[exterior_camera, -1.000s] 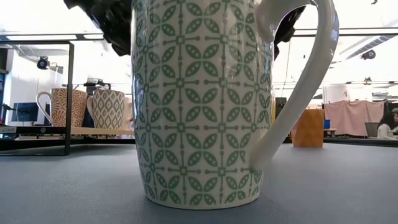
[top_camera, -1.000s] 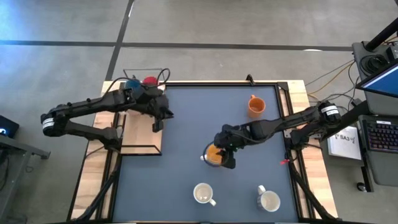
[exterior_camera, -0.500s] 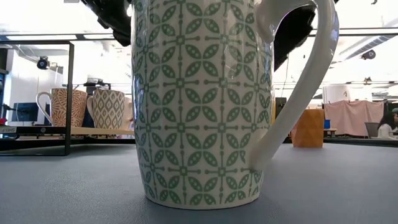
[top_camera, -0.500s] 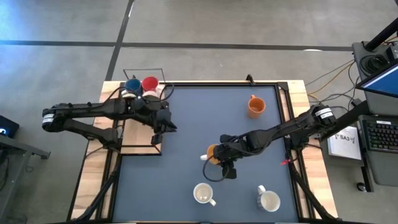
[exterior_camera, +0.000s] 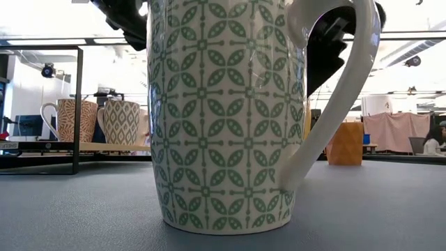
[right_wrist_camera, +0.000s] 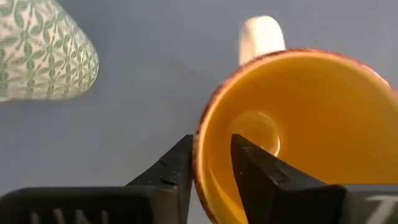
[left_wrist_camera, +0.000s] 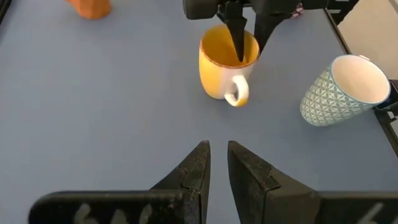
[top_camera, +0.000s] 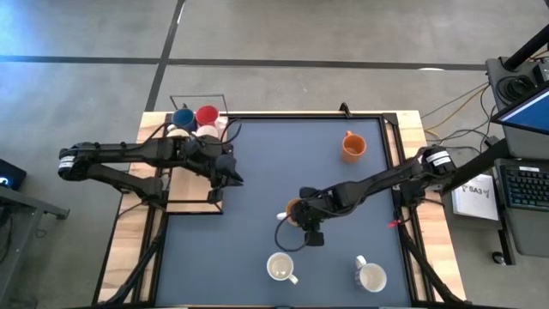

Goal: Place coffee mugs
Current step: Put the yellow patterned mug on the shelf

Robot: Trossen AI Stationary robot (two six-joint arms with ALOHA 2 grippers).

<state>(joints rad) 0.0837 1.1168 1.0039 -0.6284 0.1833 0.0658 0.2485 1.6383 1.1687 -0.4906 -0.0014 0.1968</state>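
Yellow mug (right_wrist_camera: 292, 130): right gripper (right_wrist_camera: 210, 163) pinching its rim, grasp step; next, lift. Left gripper (left_wrist_camera: 214, 163) nearly clenched, empty.

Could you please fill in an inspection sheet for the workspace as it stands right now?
Surface: dark blue mat on a wooden table, with a wire-framed shelf at its left edge.
Job's things: yellow mug upright mid-mat; orange mug far right; two patterned white mugs near the front edge; blue mug and red mug on the shelf.
Clutter: nothing seen.
Grippers: right tool straddles the yellow mug's rim, one finger inside, one outside; left tool nearly shut, empty, by the shelf.
Cables: loose cables right of the table.
Surroundings: concrete floor, keyboard at right.
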